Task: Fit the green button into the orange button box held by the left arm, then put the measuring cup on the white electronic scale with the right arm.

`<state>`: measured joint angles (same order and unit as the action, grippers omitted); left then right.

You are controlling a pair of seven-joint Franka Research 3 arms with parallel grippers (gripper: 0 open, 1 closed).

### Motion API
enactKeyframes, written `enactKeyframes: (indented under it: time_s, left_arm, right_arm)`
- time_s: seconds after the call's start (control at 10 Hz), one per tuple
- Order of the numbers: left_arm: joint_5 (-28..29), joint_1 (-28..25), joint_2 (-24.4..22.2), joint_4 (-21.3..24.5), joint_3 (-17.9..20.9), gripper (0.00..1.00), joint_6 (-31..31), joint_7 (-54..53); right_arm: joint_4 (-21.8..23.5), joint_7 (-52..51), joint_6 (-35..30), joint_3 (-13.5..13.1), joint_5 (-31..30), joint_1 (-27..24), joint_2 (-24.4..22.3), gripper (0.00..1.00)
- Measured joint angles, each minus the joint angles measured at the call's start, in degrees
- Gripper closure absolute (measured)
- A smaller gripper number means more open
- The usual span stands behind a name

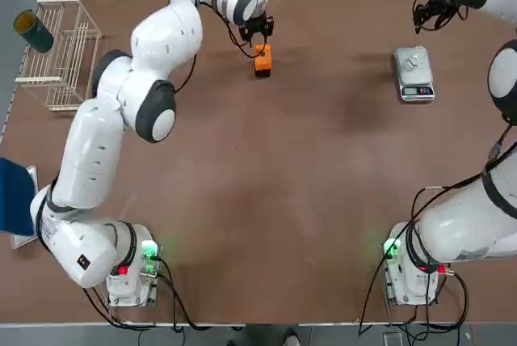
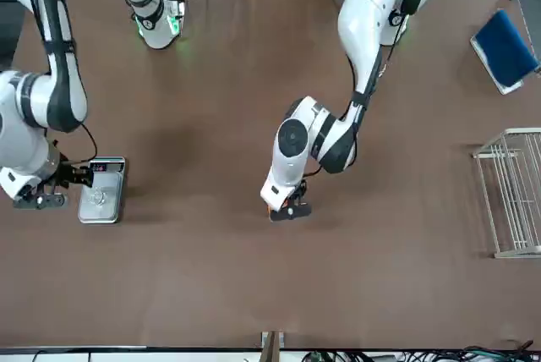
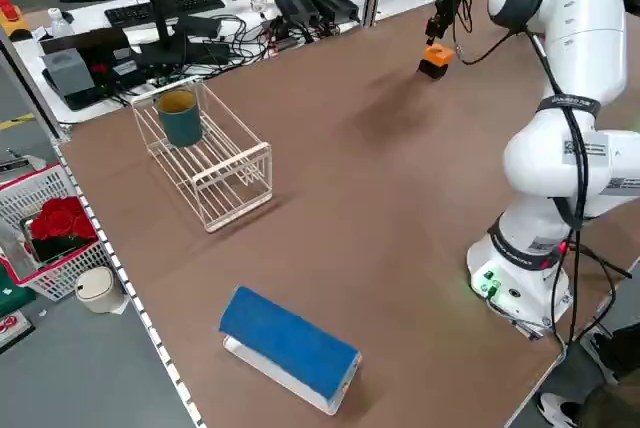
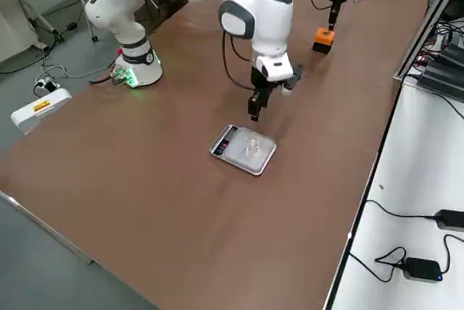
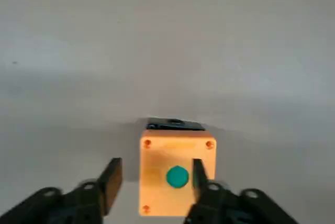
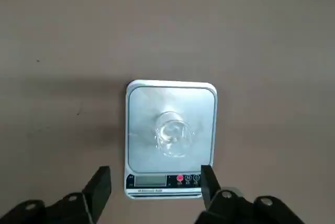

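Left wrist view alone shows green button (image 5: 177,176) seated in orange button box (image 5: 177,174), left claw (image 5: 154,177) open, empty

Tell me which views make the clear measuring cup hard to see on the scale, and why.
Top view: measuring cup is only a faint glint on the scale. Right wrist view: cup shows as a pale, see-through outline against the silvery platform.
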<state>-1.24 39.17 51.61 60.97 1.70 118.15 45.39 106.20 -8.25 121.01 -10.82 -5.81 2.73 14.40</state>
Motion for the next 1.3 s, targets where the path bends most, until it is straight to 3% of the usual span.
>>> enactKeyframes:
  time_s: [0.1,0.2,0.4,0.7,1.3]
  left_arm:
    - [0.0,-0.38,-1.03,-0.03,0.02,0.62,-1.17,0.88]
    - [0.0,-0.48,-1.82,-0.04,0.03,0.76,-1.52,3.45]
    - [0.0,-0.29,-2.19,-0.04,-0.01,0.99,-1.53,8.06]
    - [0.0,0.13,-2.19,-0.01,-0.43,0.99,-1.53,11.08]
    - [0.0,1.15,-1.23,0.45,-0.1,0.99,-1.24,12.15]
  right_arm:
    - [-1.9,0.02,-3.69,0.24,0.1,0.15,-1.66,0.17]
    - [-4.0,0.07,-7.48,0.53,1.42,0.18,-3.07,0.03]
    - [-8.58,0.03,-14.74,0.86,5.13,0.25,-4.73,0.0]
    - [-14.19,0.18,-21.82,3.62,5.83,0.32,-7.3,0.0]
    - [-15.01,2.41,-27.97,7.23,5.88,0.07,-14.53,0.0]
